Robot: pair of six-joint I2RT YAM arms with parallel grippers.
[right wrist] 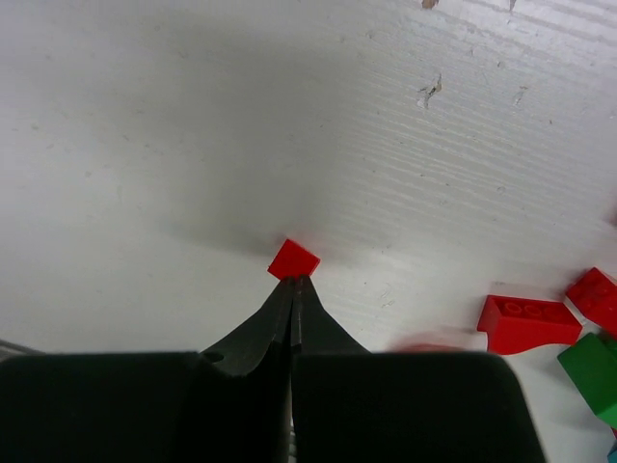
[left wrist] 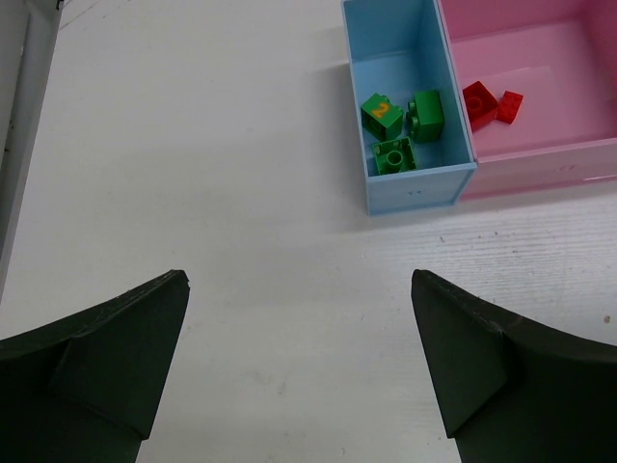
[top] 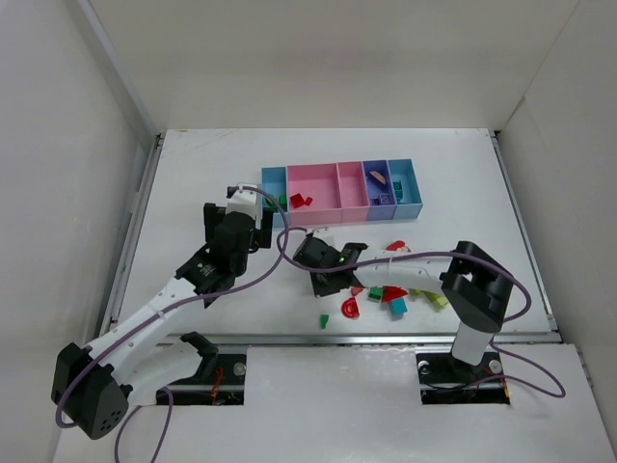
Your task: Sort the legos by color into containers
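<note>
Lego brick (left wrist: 382, 116) in the light blue bin (left wrist: 415, 198) bears a yellow 2

We see a white table (right wrist: 193, 116) with faint grain lines. The left hand (left wrist: 299, 280) and the right hand (right wrist: 293, 282) are both black. The light blue bin (left wrist: 415, 188) shows green legos (left wrist: 403, 130), one of them (left wrist: 382, 114) with a yellow mark. The pink bin (left wrist: 540, 164) shows red legos (left wrist: 490, 101). On the white lie a small red piece (right wrist: 293, 259), a red brick (right wrist: 528, 320) and a green piece (right wrist: 593, 371). The cables (top: 280, 241) are purple.
</note>
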